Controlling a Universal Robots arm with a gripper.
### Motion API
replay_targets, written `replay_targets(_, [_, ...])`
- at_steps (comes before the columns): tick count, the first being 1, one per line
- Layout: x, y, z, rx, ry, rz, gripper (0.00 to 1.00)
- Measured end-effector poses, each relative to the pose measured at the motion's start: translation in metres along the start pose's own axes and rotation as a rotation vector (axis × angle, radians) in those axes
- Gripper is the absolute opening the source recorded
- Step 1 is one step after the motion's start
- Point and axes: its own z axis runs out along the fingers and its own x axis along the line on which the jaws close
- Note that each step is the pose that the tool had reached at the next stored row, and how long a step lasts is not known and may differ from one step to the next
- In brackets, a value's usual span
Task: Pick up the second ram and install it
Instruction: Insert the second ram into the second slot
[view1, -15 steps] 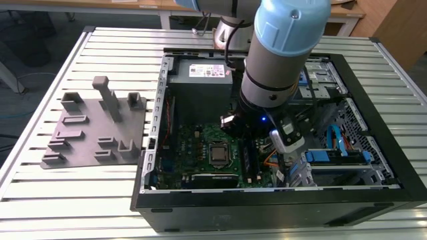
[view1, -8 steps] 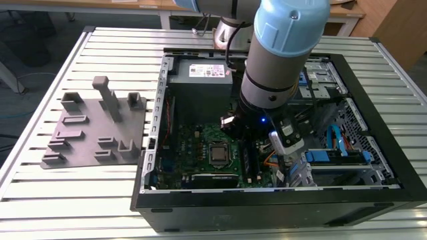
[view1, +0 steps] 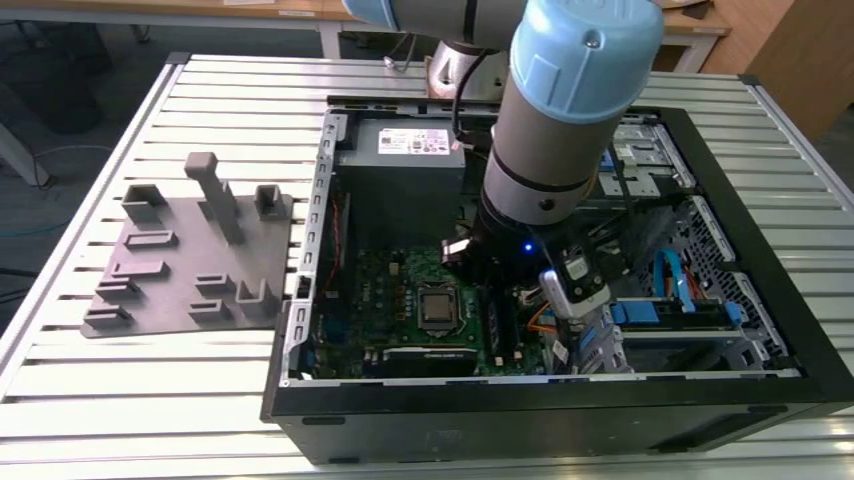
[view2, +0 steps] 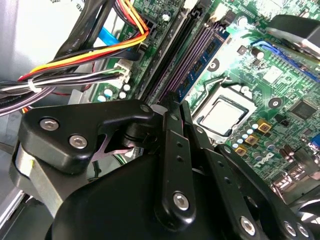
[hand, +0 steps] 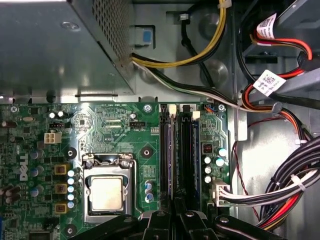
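Over the motherboard (hand: 115, 125), just beside the processor socket (hand: 106, 192), the gripper (hand: 176, 217) looks clenched on the second ram (view2: 204, 51), which runs ahead of its fingertips along a slot, so I would press straight down and evenly, never tilted.

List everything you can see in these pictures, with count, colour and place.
PC case: one, black, open, on the table.
Table: one, grey, slatted.
Motherboard: one, green, inside the case.
CPU: one, silver, in its socket on the motherboard.
RAM: two, dark strips, in slots beside the CPU.
Power supply: one, grey, at the case's far end.
Cables: several, yellow, red, black, white, beside the motherboard.
Tray: one, grey, on the exterior view's left.
Arm: one, grey and blue, over the case.
Gripper: one, black, above the slots.
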Motion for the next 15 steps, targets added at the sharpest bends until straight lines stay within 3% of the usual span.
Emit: replay_targets(15, [-0.0019,-0.0001,0.0022,0.0040,-0.0011,0.017,0.11])
